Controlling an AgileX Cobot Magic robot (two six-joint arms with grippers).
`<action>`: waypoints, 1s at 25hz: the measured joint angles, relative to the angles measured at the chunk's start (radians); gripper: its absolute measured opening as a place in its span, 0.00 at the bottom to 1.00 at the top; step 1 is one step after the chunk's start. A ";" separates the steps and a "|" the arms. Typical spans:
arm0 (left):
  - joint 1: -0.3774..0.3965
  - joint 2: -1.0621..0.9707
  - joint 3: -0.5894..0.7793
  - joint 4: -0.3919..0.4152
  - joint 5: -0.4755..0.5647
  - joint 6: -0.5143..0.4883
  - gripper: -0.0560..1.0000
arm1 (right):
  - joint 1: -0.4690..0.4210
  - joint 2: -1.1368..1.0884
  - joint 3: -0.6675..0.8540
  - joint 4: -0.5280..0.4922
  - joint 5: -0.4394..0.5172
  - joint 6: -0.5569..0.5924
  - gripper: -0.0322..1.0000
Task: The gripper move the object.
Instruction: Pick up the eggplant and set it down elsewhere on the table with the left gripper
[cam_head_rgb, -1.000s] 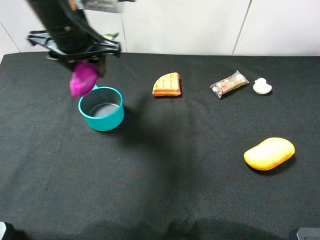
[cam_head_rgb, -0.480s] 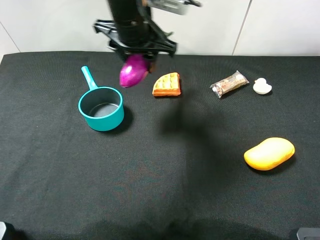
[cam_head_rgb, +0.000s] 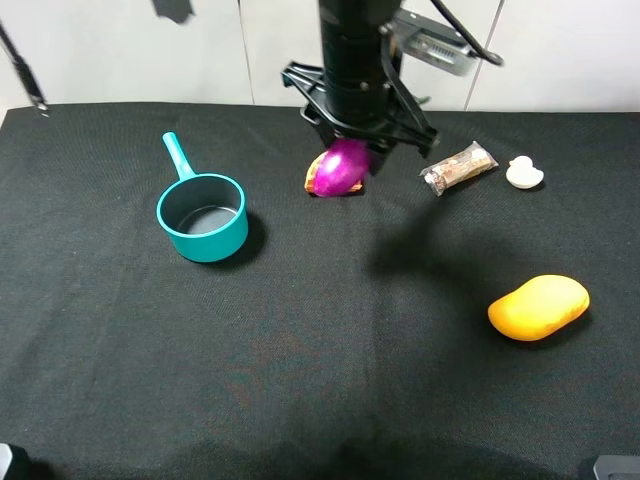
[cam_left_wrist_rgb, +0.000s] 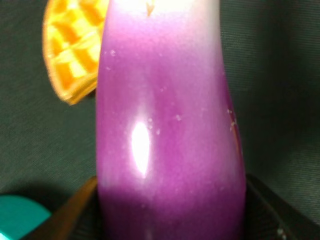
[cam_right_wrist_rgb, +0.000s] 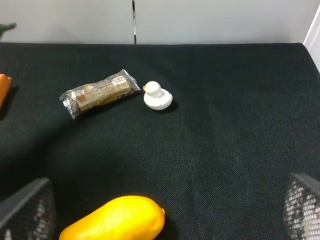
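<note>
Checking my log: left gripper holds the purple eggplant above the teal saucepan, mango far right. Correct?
No: the left gripper holds the eggplant above the waffle, not the saucepan, per the exterior high view; the mango is far right.

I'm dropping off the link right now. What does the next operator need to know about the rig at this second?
Left gripper: jaws shut on the purple eggplant, held in the air close to the waffle.
Right gripper: open and empty, well away from the mango.
Done: the eggplant is picked up and off the table.
Left: set it down and release. The views do not show where it should go.
</note>
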 joint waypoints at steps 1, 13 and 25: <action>-0.008 0.009 -0.006 0.000 0.000 0.000 0.62 | 0.000 0.000 0.000 0.000 0.000 0.000 0.70; -0.111 0.068 -0.016 -0.005 -0.056 0.027 0.62 | 0.000 0.000 0.000 0.000 0.000 0.000 0.70; -0.156 0.130 -0.016 -0.075 -0.118 0.078 0.62 | 0.000 0.000 0.000 0.000 0.000 0.000 0.70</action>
